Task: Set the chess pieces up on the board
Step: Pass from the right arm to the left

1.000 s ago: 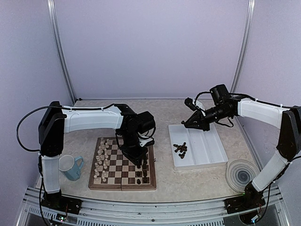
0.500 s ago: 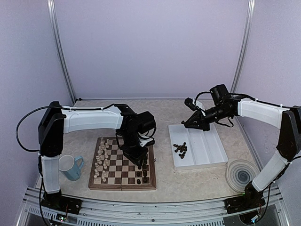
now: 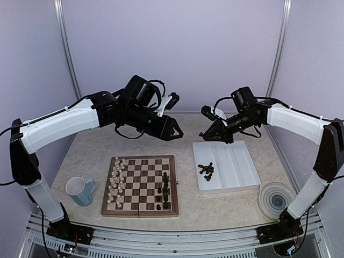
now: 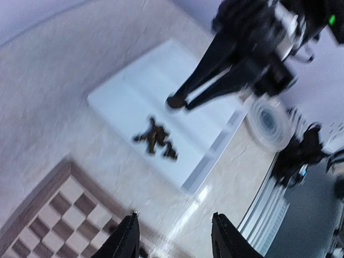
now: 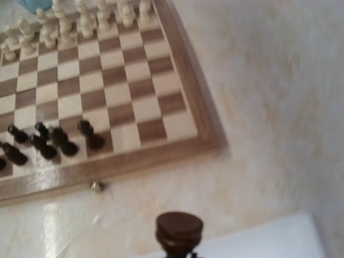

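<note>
Over the desk [image 3: 97,150], your right hand [image 3: 204,135], clamped on a dark chess piece [image 5: 179,228], has the board [image 3: 141,185] lying below and to its left.

Plain lilac walls [image 3: 177,54] with two metal corner posts [image 3: 67,59] enclose a beige marbled tabletop [image 3: 91,156]
</note>
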You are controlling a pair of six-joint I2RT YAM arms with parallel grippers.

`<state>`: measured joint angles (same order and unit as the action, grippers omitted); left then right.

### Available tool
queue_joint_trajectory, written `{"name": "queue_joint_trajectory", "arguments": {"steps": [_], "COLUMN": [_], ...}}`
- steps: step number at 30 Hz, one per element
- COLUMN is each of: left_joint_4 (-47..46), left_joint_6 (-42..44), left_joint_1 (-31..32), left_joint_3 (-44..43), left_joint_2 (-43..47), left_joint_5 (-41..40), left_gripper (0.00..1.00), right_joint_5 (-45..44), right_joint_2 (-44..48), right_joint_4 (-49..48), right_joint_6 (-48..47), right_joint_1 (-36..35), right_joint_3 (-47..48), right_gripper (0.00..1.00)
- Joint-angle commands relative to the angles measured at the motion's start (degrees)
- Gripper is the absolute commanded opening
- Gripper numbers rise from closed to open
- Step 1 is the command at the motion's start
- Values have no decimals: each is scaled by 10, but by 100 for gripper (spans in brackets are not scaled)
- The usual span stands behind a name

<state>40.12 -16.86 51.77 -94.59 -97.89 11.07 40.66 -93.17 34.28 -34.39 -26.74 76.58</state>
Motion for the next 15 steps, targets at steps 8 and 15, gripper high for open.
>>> {"name": "queue_joint_trajectory", "arguments": {"steps": [8, 15], "left_joint_4": [-358, -336], "left_joint_6": [-195, -191], "left_joint_1": [-49, -37], "left_joint_3": [91, 87], "left_joint_2": [18, -12], "left_joint_5": [122, 147], "left_gripper": [48, 47], "right_joint_5": [-87, -114], "right_joint_2": [8, 5], "right_joint_4": [72, 81], "right_joint_6": [-25, -22], "right_joint_1": [-82, -108], "right_joint_3": [79, 99], "right_gripper": [9, 8]}}
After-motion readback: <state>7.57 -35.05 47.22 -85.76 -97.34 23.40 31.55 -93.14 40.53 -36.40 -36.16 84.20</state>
